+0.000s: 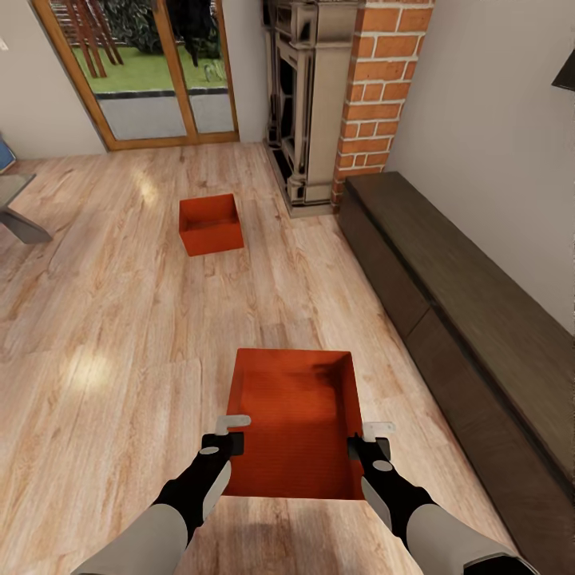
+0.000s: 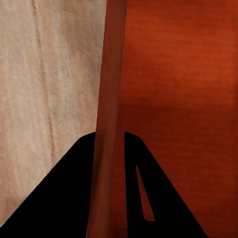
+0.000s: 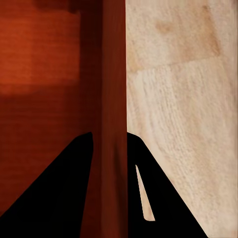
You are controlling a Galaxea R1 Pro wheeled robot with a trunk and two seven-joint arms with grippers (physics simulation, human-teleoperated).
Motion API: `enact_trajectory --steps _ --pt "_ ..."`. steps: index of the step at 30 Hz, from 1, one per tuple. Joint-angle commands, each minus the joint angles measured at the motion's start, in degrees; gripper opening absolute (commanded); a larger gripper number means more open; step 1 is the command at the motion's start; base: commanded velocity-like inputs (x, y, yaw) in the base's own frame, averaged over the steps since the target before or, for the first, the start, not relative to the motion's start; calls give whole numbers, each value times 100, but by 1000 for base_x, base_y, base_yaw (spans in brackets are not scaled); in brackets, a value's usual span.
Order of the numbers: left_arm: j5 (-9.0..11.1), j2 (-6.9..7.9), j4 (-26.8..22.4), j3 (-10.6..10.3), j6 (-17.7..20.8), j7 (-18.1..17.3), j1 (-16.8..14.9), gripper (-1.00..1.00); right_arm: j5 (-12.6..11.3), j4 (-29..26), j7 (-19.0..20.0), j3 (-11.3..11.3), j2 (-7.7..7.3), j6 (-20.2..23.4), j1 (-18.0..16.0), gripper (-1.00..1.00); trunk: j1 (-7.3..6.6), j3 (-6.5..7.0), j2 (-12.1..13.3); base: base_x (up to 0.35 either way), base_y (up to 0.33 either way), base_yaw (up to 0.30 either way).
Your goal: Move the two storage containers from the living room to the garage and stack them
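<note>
While both arms straddled the near bin (image 1: 295, 423) on the plank floor (image 1: 120, 351), left fingers (image 2: 69, 198) and right fingers (image 3: 64, 198) pinched its thin side walls; uneven lifting could tilt it loose. The second bin (image 1: 210, 224) sat well beyond.

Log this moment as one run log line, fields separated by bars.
room: living room | left gripper: shut on near container left wall | right gripper: shut on its right wall | far container: on wood floor

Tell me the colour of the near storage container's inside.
Orange-red, finely ribbed inside the near storage container; head view shows it best.
</note>
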Motion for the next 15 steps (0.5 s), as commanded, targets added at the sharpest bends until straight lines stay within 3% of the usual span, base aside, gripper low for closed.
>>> enact_trajectory --steps 1,15 --pt "14 -3 -10 -29 34 46 2 -100 -72 3 23 72 17 -15 -4 -100 -23 15 40 0 0 0" --pt "14 1 -7 -28 34 46 2 -100 -72 3 24 81 10 -25 -4 -100 -330 266 601 0 0 0"
